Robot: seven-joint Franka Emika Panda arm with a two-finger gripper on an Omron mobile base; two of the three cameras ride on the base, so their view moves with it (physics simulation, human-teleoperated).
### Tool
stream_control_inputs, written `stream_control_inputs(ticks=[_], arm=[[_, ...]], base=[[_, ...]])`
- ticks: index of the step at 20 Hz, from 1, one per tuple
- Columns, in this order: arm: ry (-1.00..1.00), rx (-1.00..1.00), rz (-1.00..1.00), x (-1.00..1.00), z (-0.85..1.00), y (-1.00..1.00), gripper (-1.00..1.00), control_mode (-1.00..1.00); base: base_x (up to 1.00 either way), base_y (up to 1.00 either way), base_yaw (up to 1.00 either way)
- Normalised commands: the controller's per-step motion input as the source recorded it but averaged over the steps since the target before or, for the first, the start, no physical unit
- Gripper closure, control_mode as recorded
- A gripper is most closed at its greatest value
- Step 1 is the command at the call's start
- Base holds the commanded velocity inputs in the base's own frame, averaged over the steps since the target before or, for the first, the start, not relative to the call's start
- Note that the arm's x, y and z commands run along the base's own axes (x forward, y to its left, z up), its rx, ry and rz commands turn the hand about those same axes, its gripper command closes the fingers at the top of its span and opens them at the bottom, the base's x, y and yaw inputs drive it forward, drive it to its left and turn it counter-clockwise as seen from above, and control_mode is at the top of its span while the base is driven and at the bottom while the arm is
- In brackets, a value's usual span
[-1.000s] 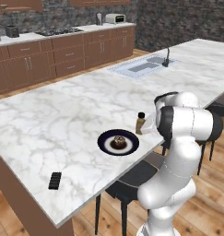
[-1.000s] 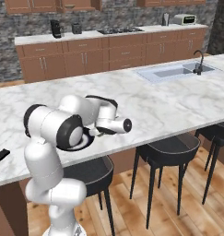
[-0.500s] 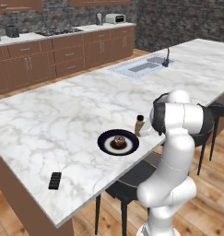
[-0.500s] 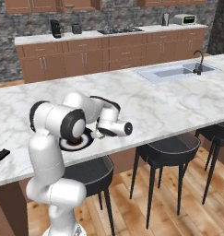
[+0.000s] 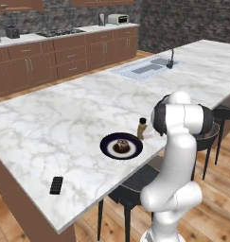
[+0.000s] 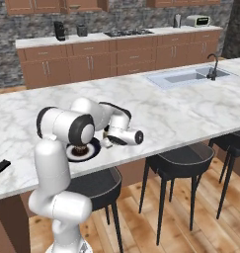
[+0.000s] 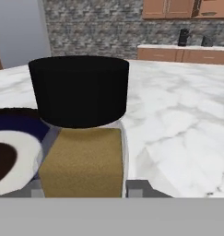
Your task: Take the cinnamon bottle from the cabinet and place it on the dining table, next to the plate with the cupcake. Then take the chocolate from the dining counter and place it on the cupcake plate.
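The tan cinnamon bottle (image 5: 142, 128) with its black cap stands upright at the near edge of the marble dining table (image 5: 64, 118), just right of the dark plate (image 5: 107, 147) that carries the cupcake (image 5: 121, 145). My gripper (image 7: 88, 191) is shut on the bottle (image 7: 81, 138), one finger on each side of its body. In the right base view the gripper (image 6: 106, 143) reaches in beside the plate (image 6: 93, 147). The black chocolate (image 5: 56, 185) lies flat near the table's left front corner, well away from the plate, and shows in the right base view as well (image 6: 0, 166).
A sink (image 5: 147, 68) with a dark faucet (image 5: 171, 59) is set into the far right of the table. Black stools (image 6: 178, 158) stand along the near side under the edge. Brown cabinets and a toaster (image 5: 119, 19) line the back wall.
The bottle has come down a little and closer to the plate, still in my grip. My arm's elbow has swung up and more upright.
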Motion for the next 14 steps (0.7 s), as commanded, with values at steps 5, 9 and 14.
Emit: stream_control_inputs(ticks=[5, 9, 14], arm=[[0.00, 0.00, 0.00, 0.18, -0.17, 0.00, 1.00, -1.00], [-0.03, 0.00, 0.00, 0.05, -0.26, 0.04, 1.00, -1.00], [-0.06, -0.03, 0.00, 0.04, -0.31, 0.03, 1.00, -1.00]], base=[[0.00, 0.00, 0.00], [0.00, 0.00, 0.00], [0.00, 0.00, 0.00]])
